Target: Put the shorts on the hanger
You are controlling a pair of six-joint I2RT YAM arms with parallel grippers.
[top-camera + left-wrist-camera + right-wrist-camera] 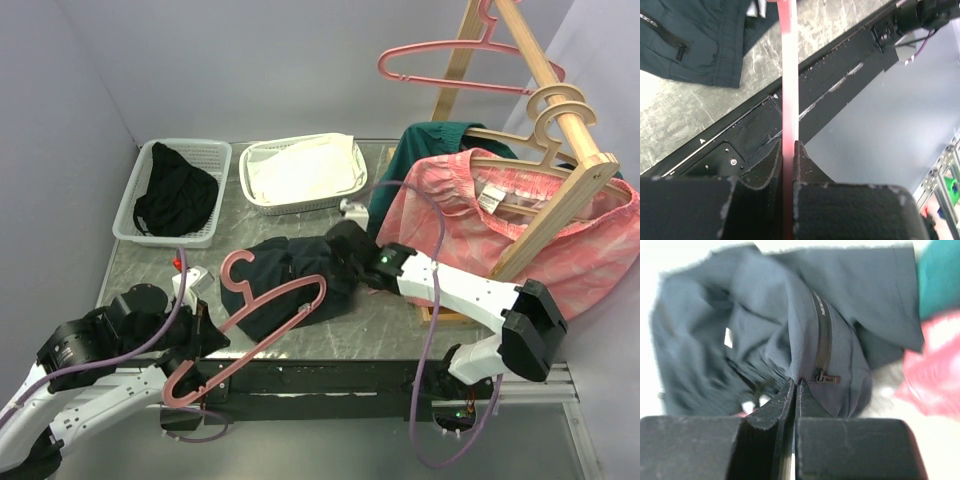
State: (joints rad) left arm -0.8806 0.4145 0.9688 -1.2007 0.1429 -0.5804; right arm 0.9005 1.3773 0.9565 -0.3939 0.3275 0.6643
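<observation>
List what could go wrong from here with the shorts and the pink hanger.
1. The left gripper pinches the thin hanger at one spot on its bar, so the hanger may swivel or slip once cloth loads it.
2. The right gripper is shut at a fold of the shorts beside the zipper. How much cloth it caught is unclear, so the shorts might drop when lifted.

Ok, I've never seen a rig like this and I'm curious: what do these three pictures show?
Two robot arms are bolted at the near edge of the table. The wide picture looks down from above and behind them; the other two come from cameras on the wrists. The left tool is shut on a pink hanger. The right tool is shut at the dark shorts lying on the table; whether cloth is caught is unclear. Behind stand a grey basket and a white basket.
</observation>
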